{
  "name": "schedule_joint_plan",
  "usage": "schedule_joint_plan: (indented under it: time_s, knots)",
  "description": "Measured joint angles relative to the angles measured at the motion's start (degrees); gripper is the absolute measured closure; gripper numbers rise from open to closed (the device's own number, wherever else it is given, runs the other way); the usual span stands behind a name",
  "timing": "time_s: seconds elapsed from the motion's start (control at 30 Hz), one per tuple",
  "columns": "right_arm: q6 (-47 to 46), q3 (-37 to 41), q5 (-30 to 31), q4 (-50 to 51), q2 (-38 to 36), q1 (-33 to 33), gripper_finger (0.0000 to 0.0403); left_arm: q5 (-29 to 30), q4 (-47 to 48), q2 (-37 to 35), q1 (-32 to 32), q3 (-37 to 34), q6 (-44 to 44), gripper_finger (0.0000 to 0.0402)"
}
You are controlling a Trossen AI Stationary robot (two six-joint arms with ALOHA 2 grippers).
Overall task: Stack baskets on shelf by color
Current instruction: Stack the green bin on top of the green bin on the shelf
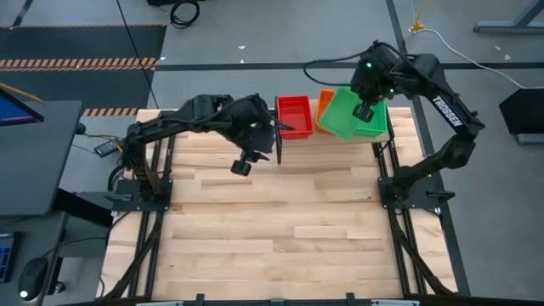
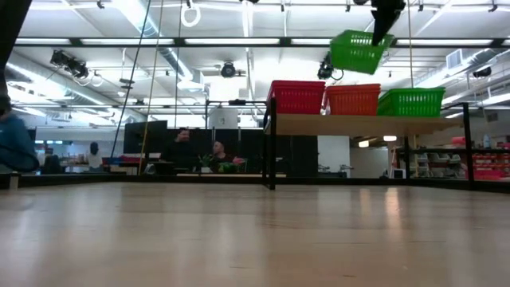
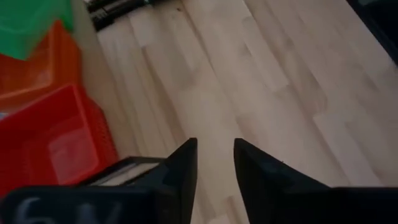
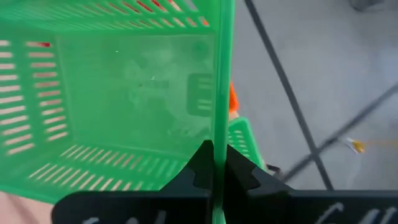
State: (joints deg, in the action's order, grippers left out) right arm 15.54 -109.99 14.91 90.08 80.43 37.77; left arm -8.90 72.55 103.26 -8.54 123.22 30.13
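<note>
In the low view the shelf [image 2: 358,123] carries a red stack [image 2: 297,96], an orange stack [image 2: 353,99] and a green basket stack [image 2: 411,101], each resting on its base on the plank. My right gripper [image 4: 216,162] is shut on one more green basket [image 2: 358,49], lifted above the shelf; seen from above, this basket [image 1: 344,115] overlaps the orange [image 1: 325,104] and green stacks. My left gripper [image 3: 214,165] hovers over the tabletop in front of the red stack [image 1: 294,115], slightly open and holding nothing. My right gripper pinches the lifted green basket by one side wall [image 4: 217,118], at its rim, one finger inside the basket and one outside. The fingers come from above, pointing down. The basket hangs tilted below them [image 2: 355,52], clear of the shelf and the stacks.
The wooden tabletop [image 1: 280,221] spreads bare in front of the shelf. The black arm frames [image 1: 140,200] [image 1: 408,195] stand at its left and right sides. People sit in the room beyond the table [image 2: 199,151], far from the arms.
</note>
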Motion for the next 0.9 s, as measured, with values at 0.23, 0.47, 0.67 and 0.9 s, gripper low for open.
schedule_joint_plan:
  time_s: [0.23, 0.47, 0.67, 0.9]
  knots:
    - [7.9, 0.8, 3.2, 0.0, 0.1, 5.3, 0.0391, 0.1, 3.8, -0.1, -3.1, 0.0, 0.9, 0.0297]
    - [15.9, 0.8, 8.2, 0.0, -2.7, 8.8, 0.0391, -0.2, 5.9, -0.1, -5.0, 0.0, 1.2, 0.0307]
    - [24.9, 0.8, 8.2, 0.0, -6.5, 14.1, 0.0391, -3.4, 6.3, -0.1, -6.7, 0.0, 1.2, 0.0314]
    - [30.0, 3.9, 9.1, 0.0, -7.3, 16.8, 0.0391, -4.2, 6.1, -0.1, -7.4, 0.0, 2.1, 0.0319]
